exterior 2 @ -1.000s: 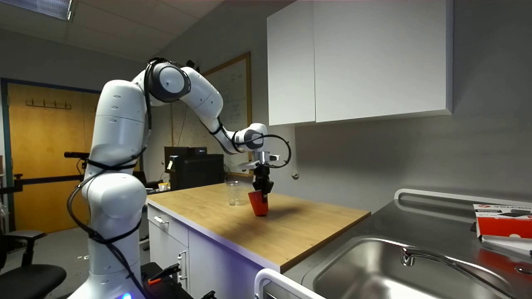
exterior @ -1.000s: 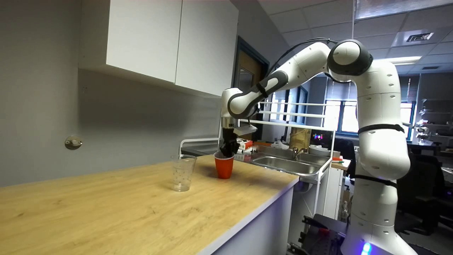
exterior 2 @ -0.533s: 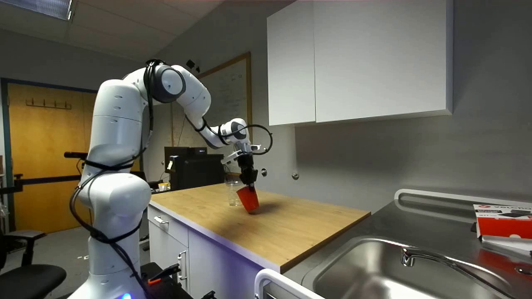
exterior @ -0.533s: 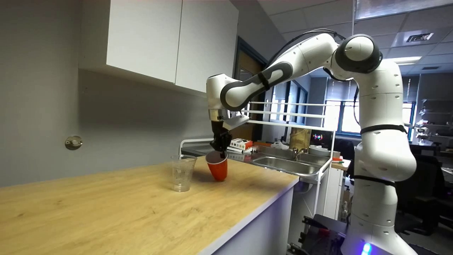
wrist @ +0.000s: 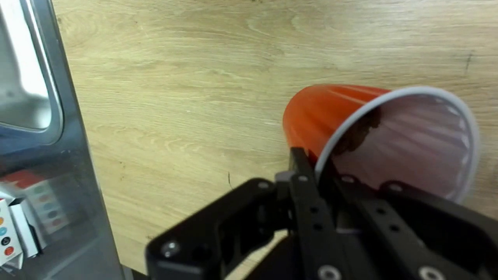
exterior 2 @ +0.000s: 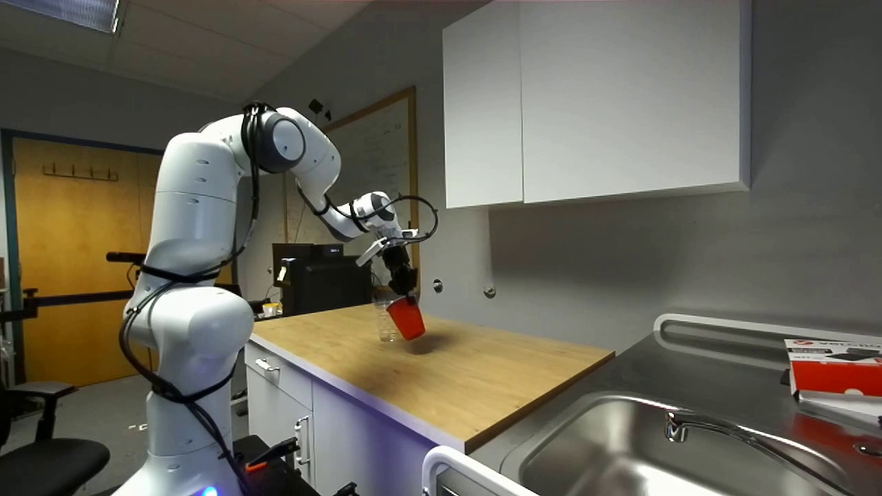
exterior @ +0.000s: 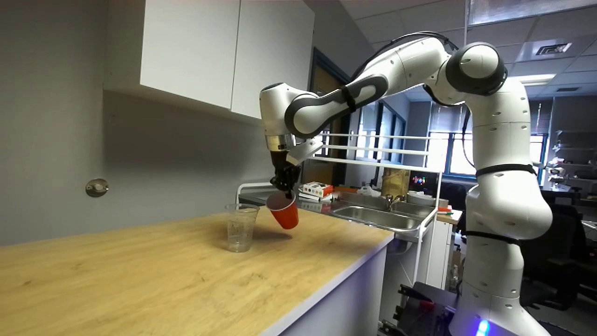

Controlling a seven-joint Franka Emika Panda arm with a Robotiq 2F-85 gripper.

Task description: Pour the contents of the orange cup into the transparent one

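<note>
The orange cup (exterior: 285, 216) is held just above the counter, tilted with its white rim toward the transparent cup (exterior: 240, 233). The transparent cup stands upright on the counter, apart from it. In an exterior view the orange cup (exterior 2: 406, 319) partly covers the transparent cup (exterior 2: 384, 325). My gripper (exterior: 289, 193) is shut on the orange cup's wall at the rim, one finger inside and one outside. In the wrist view the gripper (wrist: 314, 165) pinches the rim of the orange cup (wrist: 317, 112), and dark brown matter (wrist: 358, 134) lies inside. The transparent cup is out of the wrist view.
The wooden counter (exterior: 140, 275) carries the transparent cup and ends at a front edge. A metal sink (exterior 2: 620, 441) with a faucet adjoins it. A white rack frame (exterior: 387, 165) stands by the sink. A wall cabinet (exterior: 196, 51) hangs above. A red and white box (exterior 2: 834, 368) lies beyond the sink.
My gripper has moved toward the transparent cup and upward with the orange cup. The orange cup has lifted off the counter and tipped toward the transparent cup, which has not moved.
</note>
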